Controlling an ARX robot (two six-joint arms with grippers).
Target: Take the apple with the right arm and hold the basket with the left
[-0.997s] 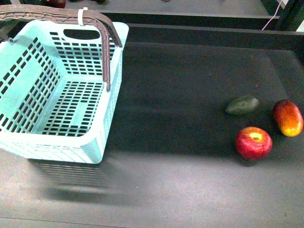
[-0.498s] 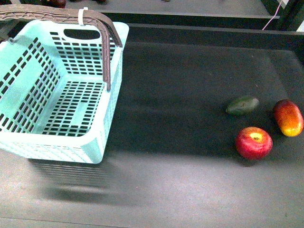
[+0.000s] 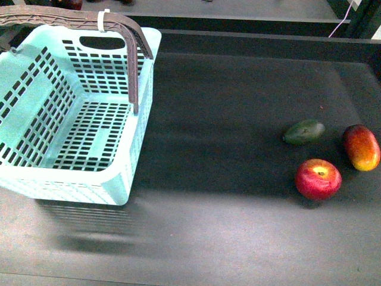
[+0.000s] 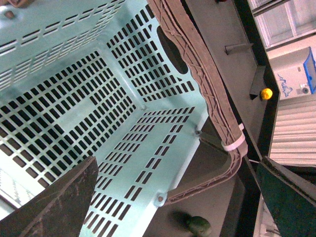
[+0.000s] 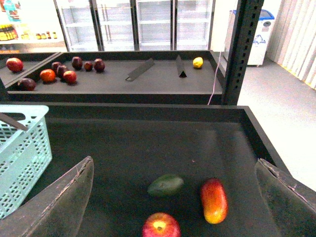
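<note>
Front view: you are seeing nothing shifting over the last second; the apple (image 3: pixel 318 179) and the basket (image 3: pixel 71 187) are lying as before, so neither step is starting yet.
Right fingers (image 5: pixel 59 202): spreading wide, gripping nothing; the apple is sitting ahead, between them, well apart, on the worktop (image 3: pixel 226 238).
Left fingers (image 4: pixel 59 207): standing open, pointing into the basket, touching nothing.

text: none legible | labels: none (far shelf goods (image 5: pixel 15 33) too blurred)
</note>
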